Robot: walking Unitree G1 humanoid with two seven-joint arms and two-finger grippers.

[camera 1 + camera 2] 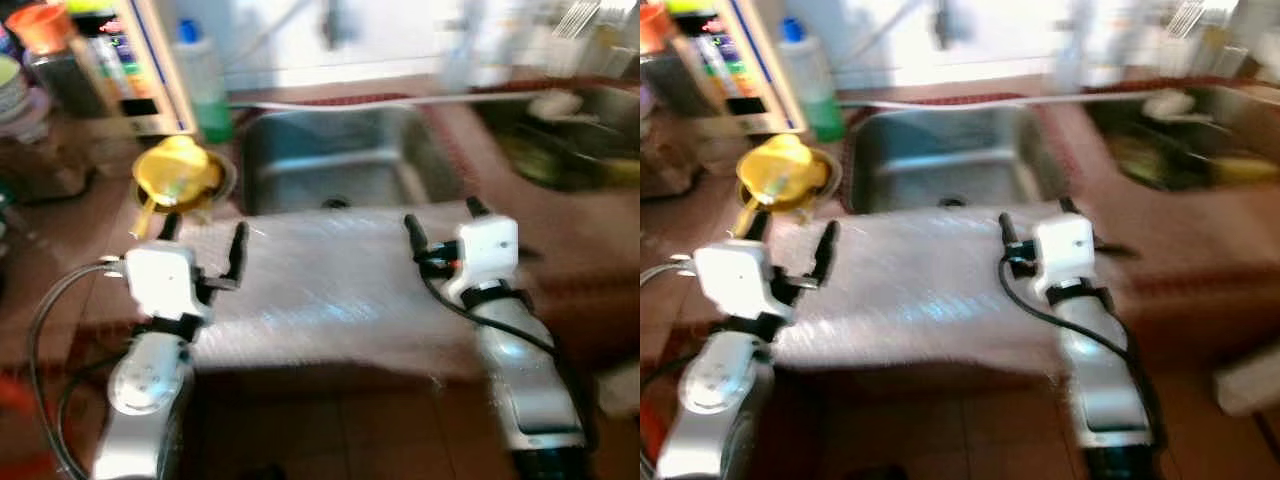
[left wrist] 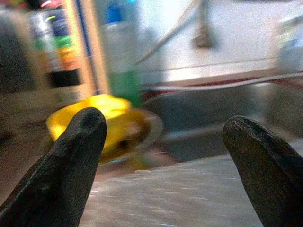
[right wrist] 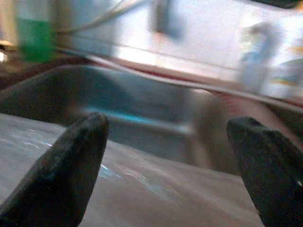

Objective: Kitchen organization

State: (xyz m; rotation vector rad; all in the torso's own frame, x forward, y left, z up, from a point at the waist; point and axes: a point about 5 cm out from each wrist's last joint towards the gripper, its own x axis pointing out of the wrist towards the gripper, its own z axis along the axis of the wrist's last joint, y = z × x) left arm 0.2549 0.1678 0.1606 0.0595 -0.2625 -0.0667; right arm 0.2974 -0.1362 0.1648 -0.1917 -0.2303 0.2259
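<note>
A yellow bowl-like item (image 1: 178, 172) sits on the reddish-brown counter (image 1: 95, 210) in the upper left of the head views, just beside the left rim of the steel sink (image 1: 335, 160); blur hides what exactly it is. The left wrist view shows it closer, resting on what looks like a shallow metal dish, with a green bottle (image 2: 122, 61) behind it against the pale wall. In the head views that bottle stands at the sink's back left corner, beside a shelf of coloured containers (image 1: 110, 50).

A pale, glossy sheet (image 1: 330, 285) covers the counter edge in front of the sink, across the middle of the frame. The left gripper (image 1: 203, 245) hovers over its left part, fingers spread and empty. The right gripper (image 1: 440, 222) hovers over its right part, also spread, nothing between the fingers; its wrist view looks into the sink basin. A second basin (image 1: 570, 140) with dishes lies upper right.
</note>
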